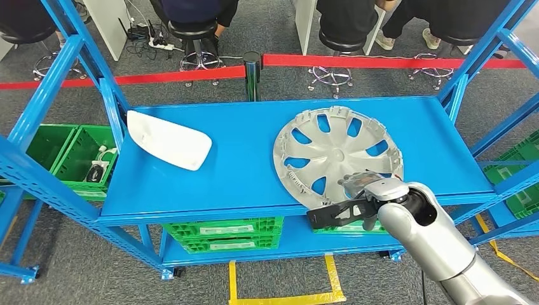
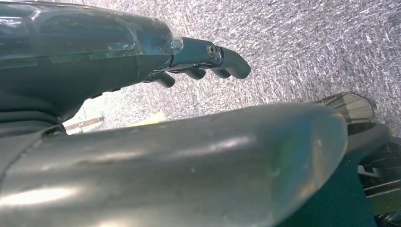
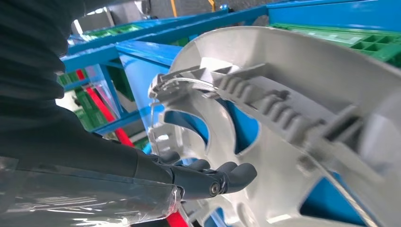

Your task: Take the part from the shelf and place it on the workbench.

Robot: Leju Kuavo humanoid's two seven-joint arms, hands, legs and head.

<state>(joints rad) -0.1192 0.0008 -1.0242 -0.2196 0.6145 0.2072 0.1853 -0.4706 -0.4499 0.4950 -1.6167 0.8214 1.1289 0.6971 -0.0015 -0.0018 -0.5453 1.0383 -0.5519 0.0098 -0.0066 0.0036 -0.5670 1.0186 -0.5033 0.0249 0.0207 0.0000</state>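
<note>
On the blue metal shelf (image 1: 191,184), toward four o'clock, your silver plastic hubcap (image 1: 337,149) lies flat, not yet lifted. Your right hand (image 1: 362,190) reaches its near rim; the fingers (image 3: 227,175) have not yet clamped. Lifting and carrying to the desk remain.

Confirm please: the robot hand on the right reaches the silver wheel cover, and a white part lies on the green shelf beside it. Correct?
Not quite: the shelf is blue, as the head view shows. The right robot hand does reach the silver wheel cover, with the white part lying beside it.
</note>
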